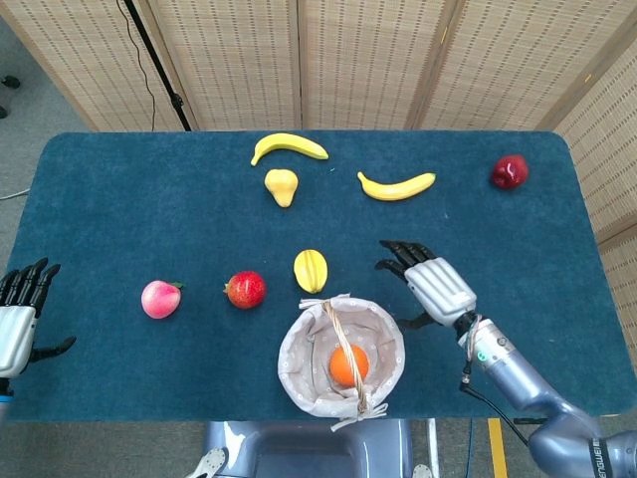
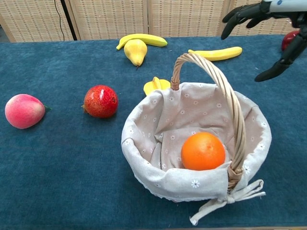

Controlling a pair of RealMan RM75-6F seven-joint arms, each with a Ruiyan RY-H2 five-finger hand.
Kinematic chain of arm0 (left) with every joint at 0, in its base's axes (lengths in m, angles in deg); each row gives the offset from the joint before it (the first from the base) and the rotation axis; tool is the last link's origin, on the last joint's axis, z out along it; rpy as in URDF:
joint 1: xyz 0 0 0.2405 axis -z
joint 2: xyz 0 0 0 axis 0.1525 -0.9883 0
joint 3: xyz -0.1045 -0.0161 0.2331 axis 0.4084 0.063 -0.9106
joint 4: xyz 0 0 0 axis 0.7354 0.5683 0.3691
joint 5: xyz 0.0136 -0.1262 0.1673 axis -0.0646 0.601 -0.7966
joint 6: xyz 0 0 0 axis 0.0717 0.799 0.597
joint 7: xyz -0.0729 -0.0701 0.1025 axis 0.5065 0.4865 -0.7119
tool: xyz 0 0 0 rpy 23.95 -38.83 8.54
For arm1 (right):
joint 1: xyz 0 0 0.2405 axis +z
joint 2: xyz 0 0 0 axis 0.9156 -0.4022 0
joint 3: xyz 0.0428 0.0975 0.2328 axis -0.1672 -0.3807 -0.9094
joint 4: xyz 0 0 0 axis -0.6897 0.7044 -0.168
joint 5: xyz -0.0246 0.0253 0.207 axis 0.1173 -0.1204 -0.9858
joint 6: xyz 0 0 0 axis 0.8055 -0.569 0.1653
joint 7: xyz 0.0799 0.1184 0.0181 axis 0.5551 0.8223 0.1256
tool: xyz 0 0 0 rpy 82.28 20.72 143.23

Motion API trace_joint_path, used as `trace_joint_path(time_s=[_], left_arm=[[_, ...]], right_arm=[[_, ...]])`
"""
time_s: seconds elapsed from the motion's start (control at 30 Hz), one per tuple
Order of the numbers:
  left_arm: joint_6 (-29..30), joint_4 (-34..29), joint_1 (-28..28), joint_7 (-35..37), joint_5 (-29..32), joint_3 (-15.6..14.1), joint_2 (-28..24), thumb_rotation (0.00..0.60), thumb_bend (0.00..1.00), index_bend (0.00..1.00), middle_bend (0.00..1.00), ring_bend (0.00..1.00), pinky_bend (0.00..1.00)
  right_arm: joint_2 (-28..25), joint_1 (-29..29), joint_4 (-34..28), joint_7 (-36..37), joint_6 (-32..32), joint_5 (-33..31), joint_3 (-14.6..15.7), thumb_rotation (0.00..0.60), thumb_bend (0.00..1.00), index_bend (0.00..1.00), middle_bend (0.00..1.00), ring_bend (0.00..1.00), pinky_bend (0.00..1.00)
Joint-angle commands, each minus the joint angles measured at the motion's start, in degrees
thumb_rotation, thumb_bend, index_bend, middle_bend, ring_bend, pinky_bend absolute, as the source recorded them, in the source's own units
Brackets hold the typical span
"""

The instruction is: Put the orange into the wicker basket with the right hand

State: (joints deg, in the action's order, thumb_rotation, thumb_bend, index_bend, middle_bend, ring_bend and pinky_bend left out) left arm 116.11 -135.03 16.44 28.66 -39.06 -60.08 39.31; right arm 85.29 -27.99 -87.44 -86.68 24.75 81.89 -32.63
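The orange [image 1: 347, 364] [image 2: 203, 151] lies inside the wicker basket [image 1: 299, 341] [image 2: 144, 139], on its flowered cloth lining near the front wall. My right hand [image 1: 426, 283] [image 2: 268, 28] hovers open to the right of and beyond the basket, fingers spread, holding nothing. My left hand [image 1: 18, 316] is open at the far left edge of the table, away from everything.
A starfruit [image 1: 311, 270] sits just behind the basket. A pomegranate [image 1: 245, 289] and a peach [image 1: 160, 299] lie to its left. Two bananas [image 1: 288, 147] [image 1: 396, 186], a pear [image 1: 282, 186] and a red apple [image 1: 510, 171] lie farther back.
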Motion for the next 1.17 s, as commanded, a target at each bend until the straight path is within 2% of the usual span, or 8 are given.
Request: trace_joint_path(time_s=[0.03,0.23,0.43,0.67,0.9,1.17], left_arm=[[0.2,0.2,-0.1,-0.5,0.4,0.2,-0.3,0.600,0.00,0.00,0.00,0.00,0.00],[0.6,-0.2,-0.5,-0.7,0.4,0.1,-1.1,0.600,0.00,0.00,0.00,0.00,0.00],[1.1,-0.9,-1.0,-1.0,0.1,-0.2,-2.0,0.600,0.00,0.00,0.00,0.00,0.00],[2.4,-3.0,-1.4,-3.0,-1.2,-0.4,-2.7,0.600,0.00,0.00,0.00,0.00,0.00],[2.5,-4.1,-1.2,-3.8,-2.0,-0.5,-2.4,0.600,0.00,0.00,0.00,0.00,0.00],[1.4,-3.1,-0.6,-3.3,-2.3,-0.6,-1.4,0.600,0.00,0.00,0.00,0.00,0.00]], right_arm=[[0.3,-5.2,2.8,-6.2,-9.2,4.0,2.3,0.600,0.10,0.24,0.07,0.07,0.08],[0.8,-11.8,9.1,-5.6,-19.4,8.1,4.0,0.600,0.10,0.28,0.11,0.09,0.08],[-0.5,-19.7,15.2,1.8,-26.8,8.5,6.1,0.600,0.10,0.31,0.13,0.11,0.08],[-0.9,-26.8,21.8,7.4,-33.2,8.6,7.2,0.600,0.10,0.34,0.15,0.12,0.08],[-0.9,-30.9,24.8,10.4,-36.0,8.4,6.8,0.600,0.10,0.35,0.15,0.12,0.08],[-0.5,-32.8,24.7,9.8,-37.2,9.5,6.3,0.600,0.10,0.37,0.15,0.12,0.08]])
